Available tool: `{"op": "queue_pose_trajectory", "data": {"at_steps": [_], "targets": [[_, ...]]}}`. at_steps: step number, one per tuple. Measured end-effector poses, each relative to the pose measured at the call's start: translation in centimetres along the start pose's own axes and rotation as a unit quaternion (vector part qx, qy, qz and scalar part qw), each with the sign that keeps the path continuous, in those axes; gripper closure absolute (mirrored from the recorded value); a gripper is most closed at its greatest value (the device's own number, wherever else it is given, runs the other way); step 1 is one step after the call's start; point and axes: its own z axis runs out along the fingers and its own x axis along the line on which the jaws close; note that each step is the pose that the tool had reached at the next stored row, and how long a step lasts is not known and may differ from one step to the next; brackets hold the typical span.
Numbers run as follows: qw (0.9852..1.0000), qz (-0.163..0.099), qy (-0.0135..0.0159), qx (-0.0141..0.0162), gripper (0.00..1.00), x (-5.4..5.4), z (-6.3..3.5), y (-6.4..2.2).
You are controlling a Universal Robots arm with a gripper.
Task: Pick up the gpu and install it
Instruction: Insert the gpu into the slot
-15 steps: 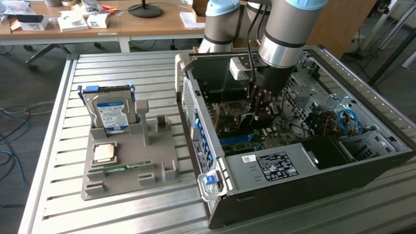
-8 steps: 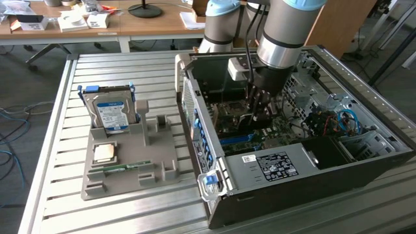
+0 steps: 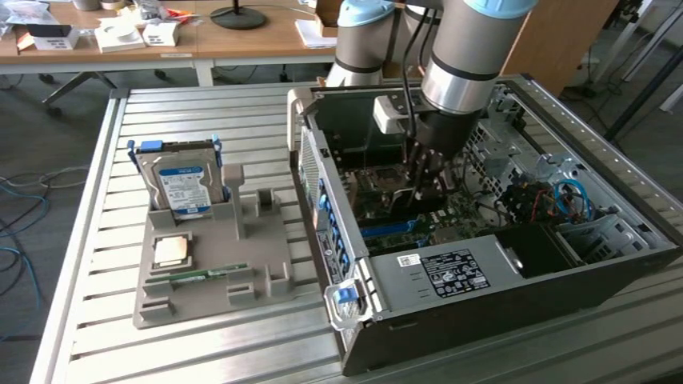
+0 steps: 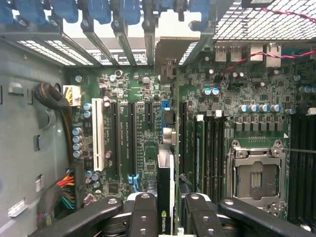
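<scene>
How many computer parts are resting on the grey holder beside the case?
3 on the grey holder: the hard drive upright at its far end, a square chip in the middle, a green memory stick nearer the front. Its raised walls might hide something small.

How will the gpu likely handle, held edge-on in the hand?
The gpu looks a thin rigid card, so probably stiff. Pinched across its flat faces by the hand, it may pivot if pushed against the motherboard.

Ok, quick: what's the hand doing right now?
Hand: closed on the gpu, held edge-on above the motherboard.
</scene>
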Motion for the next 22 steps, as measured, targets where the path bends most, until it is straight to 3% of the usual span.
{"op": "queue_pose_trajectory", "data": {"at_steps": [22], "targets": [[1.0, 0.0, 0.0, 0.0001, 0.74, 0.21, 0.0, 0.68]]}}
